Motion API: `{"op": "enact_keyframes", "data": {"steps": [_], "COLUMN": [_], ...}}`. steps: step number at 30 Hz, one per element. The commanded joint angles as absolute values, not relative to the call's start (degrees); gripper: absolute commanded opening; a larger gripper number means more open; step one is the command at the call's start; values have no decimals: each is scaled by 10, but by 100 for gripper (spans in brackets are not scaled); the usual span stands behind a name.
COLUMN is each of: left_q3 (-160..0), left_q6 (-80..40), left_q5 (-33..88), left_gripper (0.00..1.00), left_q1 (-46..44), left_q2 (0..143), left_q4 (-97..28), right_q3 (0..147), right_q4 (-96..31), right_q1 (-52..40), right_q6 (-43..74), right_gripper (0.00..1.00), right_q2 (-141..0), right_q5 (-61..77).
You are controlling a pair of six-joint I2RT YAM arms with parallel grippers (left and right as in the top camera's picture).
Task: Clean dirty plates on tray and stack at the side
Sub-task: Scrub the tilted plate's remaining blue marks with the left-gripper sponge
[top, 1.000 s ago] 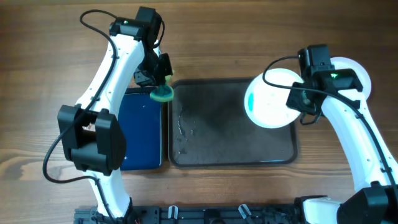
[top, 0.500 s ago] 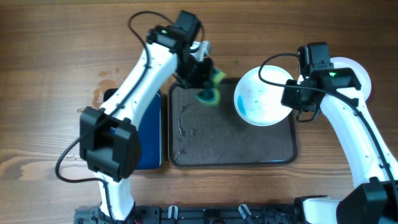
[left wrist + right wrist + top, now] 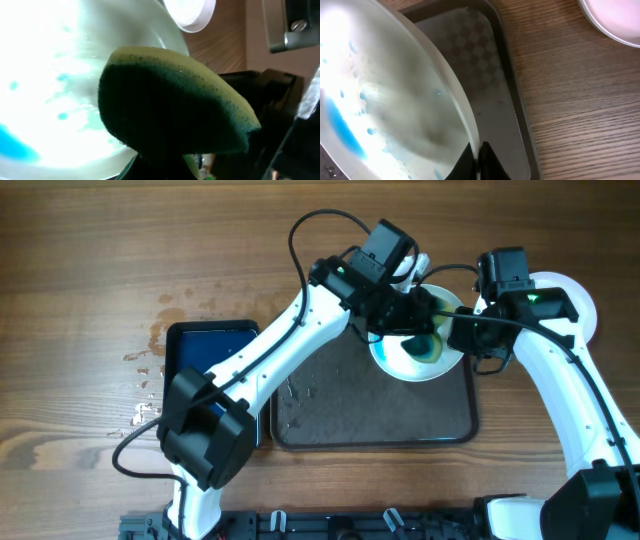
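Note:
My right gripper [image 3: 462,332] is shut on the rim of a dirty white plate [image 3: 405,363] and holds it tilted over the right end of the dark tray [image 3: 330,395]. Its jaws [image 3: 479,159] pinch the plate's edge [image 3: 395,90]; blue-teal smears show on the plate. My left gripper [image 3: 412,320] is shut on a green and yellow sponge [image 3: 170,110], which is held just above the plate's face [image 3: 45,90]. The left jaws themselves are hidden behind the sponge. Clean white plates [image 3: 575,300] lie stacked on the table at the far right.
A dark blue basin [image 3: 205,365] stands left of the tray. Water drops lie on the wood left of the basin [image 3: 145,385]. The stacked plates show at the top right of the right wrist view [image 3: 615,20] and at the top of the left wrist view [image 3: 192,12].
My left arm swung right from the blue basin across the tray, bringing the sponge over the plate. My right gripper tilted the plate and shifted it slightly left.

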State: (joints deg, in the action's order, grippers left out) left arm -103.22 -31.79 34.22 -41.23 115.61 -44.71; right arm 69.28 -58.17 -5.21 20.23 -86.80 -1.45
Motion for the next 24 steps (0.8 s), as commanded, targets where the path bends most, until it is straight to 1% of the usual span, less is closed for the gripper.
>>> {"op": "enact_keyframes", "data": {"steps": [1,6,14,17,18,22,24], "left_q3": [-1031,-1031,-1031,-1031,-1031,-1031,-1031], "left_q6": [-369,-369,-364,-365,-365,-360,-347], "left_q5": [355,356,363,327,286,215,198], "left_gripper": [4,4,4,4,4,4,4], "left_q1": [-415,-416,-429,-430,-430,-430,-430], "left_q2": [1187,1232,1264,1264,1264,1264,1264], "left_q4": [-443,-429,-357,-368,-390,-434,-445], "right_q3": [705,705,705,705,705,705,705], "right_q4": [-580,-581,-583,-583,-583,-582,-580], "right_q1": [-54,-54,-54,-54,-54,-54,-54], "right_q6": [197,195,195,195,195,192,192], "right_gripper": [5,4,4,4,4,5,4], "right_q2": [-872,-872,-872,-872,-872,-872,-872], "right_q5": [1,1,1,1,2,18,25]}}
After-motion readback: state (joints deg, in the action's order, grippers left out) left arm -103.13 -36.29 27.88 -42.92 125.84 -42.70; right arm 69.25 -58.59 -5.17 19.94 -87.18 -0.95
